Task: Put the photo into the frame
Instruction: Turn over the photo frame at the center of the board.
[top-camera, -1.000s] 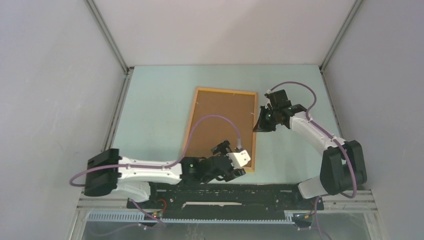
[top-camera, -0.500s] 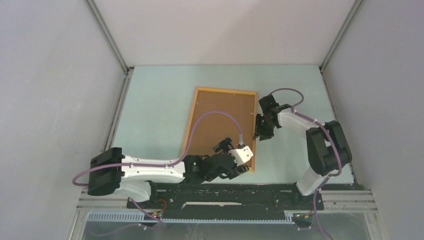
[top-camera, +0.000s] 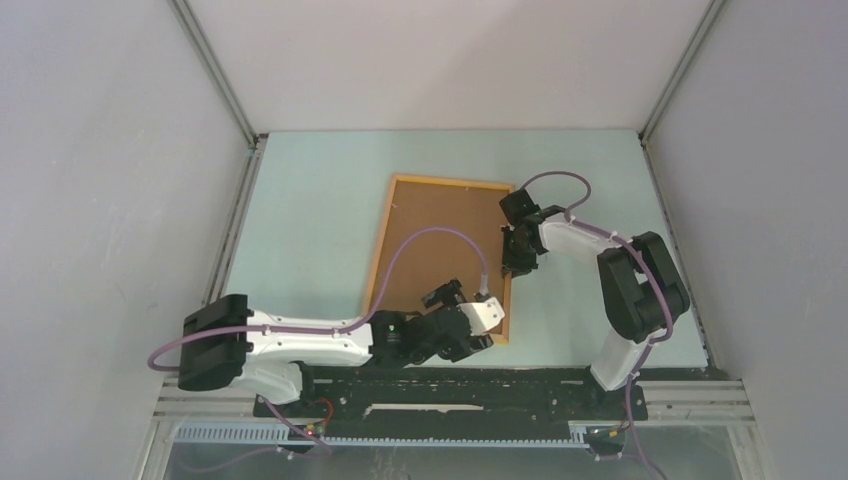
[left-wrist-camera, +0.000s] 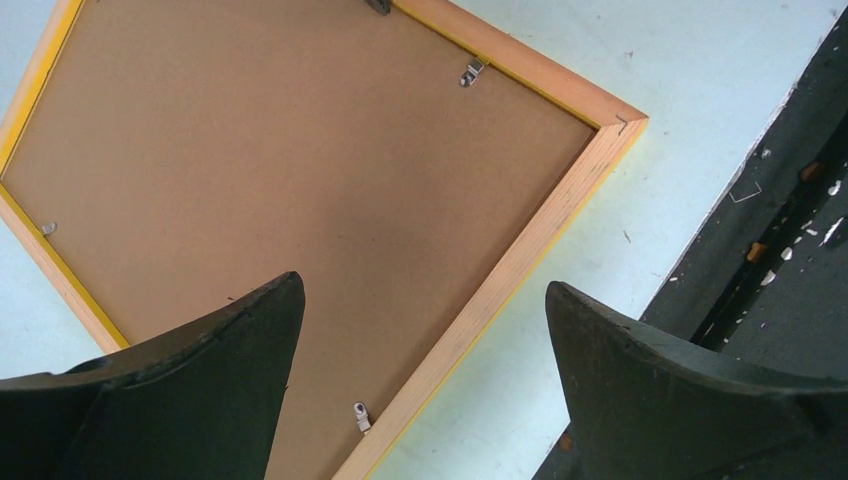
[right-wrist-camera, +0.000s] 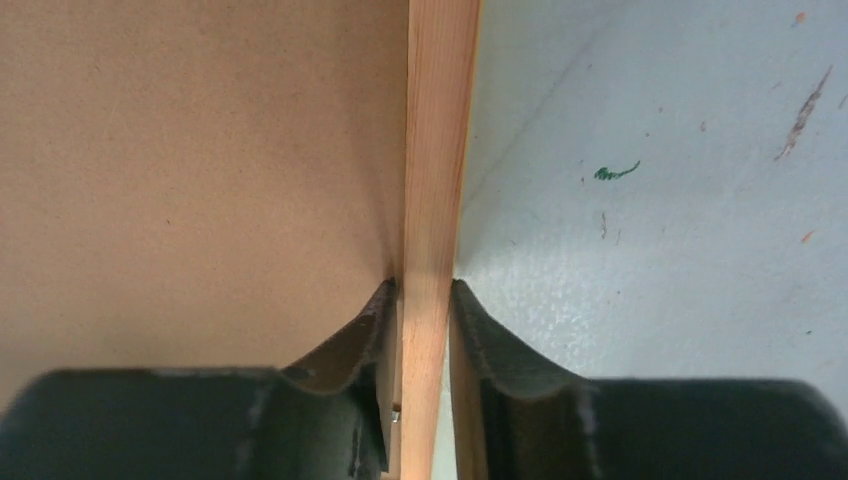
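Observation:
The frame (top-camera: 450, 183) lies face down on the pale table, its yellow-orange rim around a brown backing board (top-camera: 440, 240) held by small metal clips. My right gripper (top-camera: 517, 262) is shut on the frame's right rim; in the right wrist view the gripper (right-wrist-camera: 420, 300) has one finger on the board side and one on the table side of the rim (right-wrist-camera: 437, 150). My left gripper (top-camera: 468, 335) is open and empty above the frame's near edge, close to its near right corner (left-wrist-camera: 615, 125); in the left wrist view the gripper (left-wrist-camera: 425, 300) straddles the rim. The photo is out of view.
A black rail (top-camera: 450, 380) runs along the table's near edge, just beyond the frame's near right corner. Grey walls close in the table on the left, right and far sides. Bare table (top-camera: 310, 220) lies left of the frame.
My right arm has folded inward and its gripper has come down onto the frame's right rim. My left gripper has barely moved.

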